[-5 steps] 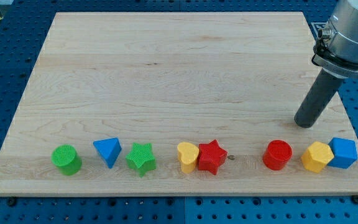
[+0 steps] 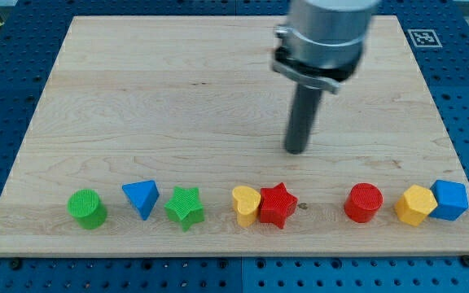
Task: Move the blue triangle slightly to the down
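The blue triangle (image 2: 142, 198) sat low at the view's left, between the green cylinder (image 2: 86, 208) and green star (image 2: 185, 207), untouched. My tip (image 2: 296, 150) stood well apart, up and right, with no pincer to clench. Eight blocks lined the board's (image 2: 177, 89) bottom edge: two green, two blue, two yellow, two red.

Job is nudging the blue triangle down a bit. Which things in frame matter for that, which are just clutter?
In play:
- blue triangle, bottom row, second from the view's left
- my tip, up and to the view's right of it, touching no block

Clutter:
- green cylinder
- green star
- yellow heart
- red star
- red cylinder
- yellow block
- blue block
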